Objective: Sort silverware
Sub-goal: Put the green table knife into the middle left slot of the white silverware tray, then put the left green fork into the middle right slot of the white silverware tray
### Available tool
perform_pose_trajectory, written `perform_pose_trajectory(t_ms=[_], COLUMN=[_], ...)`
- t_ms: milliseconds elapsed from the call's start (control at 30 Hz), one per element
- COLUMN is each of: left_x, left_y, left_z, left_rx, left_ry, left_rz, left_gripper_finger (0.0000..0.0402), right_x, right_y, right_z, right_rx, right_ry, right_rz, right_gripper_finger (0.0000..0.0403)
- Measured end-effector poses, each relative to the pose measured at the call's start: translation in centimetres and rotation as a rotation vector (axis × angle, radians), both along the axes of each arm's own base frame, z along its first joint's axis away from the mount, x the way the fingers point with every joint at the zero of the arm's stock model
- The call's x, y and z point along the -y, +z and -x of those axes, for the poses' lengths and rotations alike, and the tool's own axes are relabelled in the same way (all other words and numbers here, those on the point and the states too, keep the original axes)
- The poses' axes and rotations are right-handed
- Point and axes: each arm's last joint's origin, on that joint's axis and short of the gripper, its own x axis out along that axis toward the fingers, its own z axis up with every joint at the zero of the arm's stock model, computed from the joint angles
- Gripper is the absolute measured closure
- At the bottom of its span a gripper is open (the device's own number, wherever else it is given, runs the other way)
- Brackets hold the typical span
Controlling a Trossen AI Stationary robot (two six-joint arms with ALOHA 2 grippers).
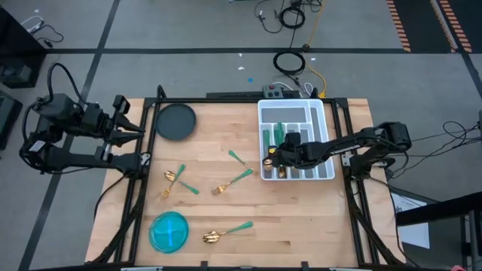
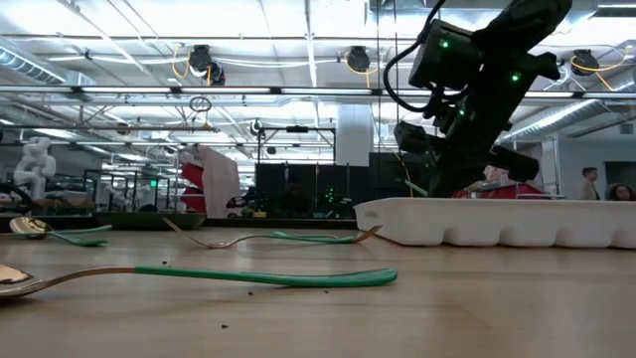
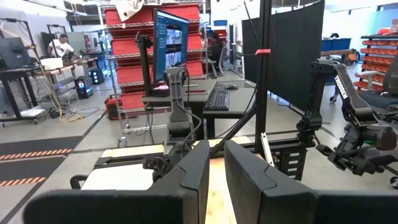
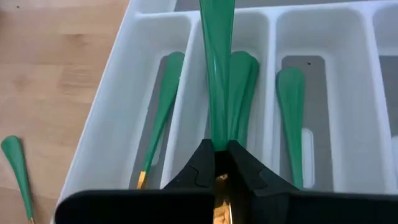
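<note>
The right gripper [image 4: 221, 163] is clamped on a teal-handled utensil [image 4: 217, 68] near its gold end, over the white compartmented tray [image 1: 318, 114] at the tabletop's far right. The handle runs straight out ahead of the fingers, along the compartment below, where two handles [image 4: 239, 93] already lie. Lowering looks like all that remains. The left gripper [image 3: 214, 180] waits off the left edge, fingers slightly apart, holding nothing. Loose silverware [image 1: 241, 178] lies mid-table.

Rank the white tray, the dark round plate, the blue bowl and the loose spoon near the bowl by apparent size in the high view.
1. white tray
2. dark round plate and blue bowl: look about alike, so not ranked apart
3. spoon, long but slim
</note>
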Motion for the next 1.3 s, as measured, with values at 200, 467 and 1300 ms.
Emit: perform_pose_trajectory(t_ms=[200,467,1300], left_x=[0.0,0.0,-0.6], left_y=[0.0,0.0,-1.6], left_z=[0.0,0.0,-2.0], left_rx=[0.000,0.000,-0.220], left_ry=[0.000,0.000,0.122], left_rz=[-0.002,-0.002,0.080], left_gripper_finger=[0.0346,0.0346,0.0346], right_x=[-0.4,-0.4,-0.6], right_y=[-0.2,-1.7,1.0], right_z=[0.0,-0.3,-1.2], right_rx=[-0.008,-0.034,0.038], right_ry=[0.012,-0.019,0.108], right_rz=[-0.023,-0.057,-0.026], right_gripper_finger=[0.0403,0.0402,0.0236])
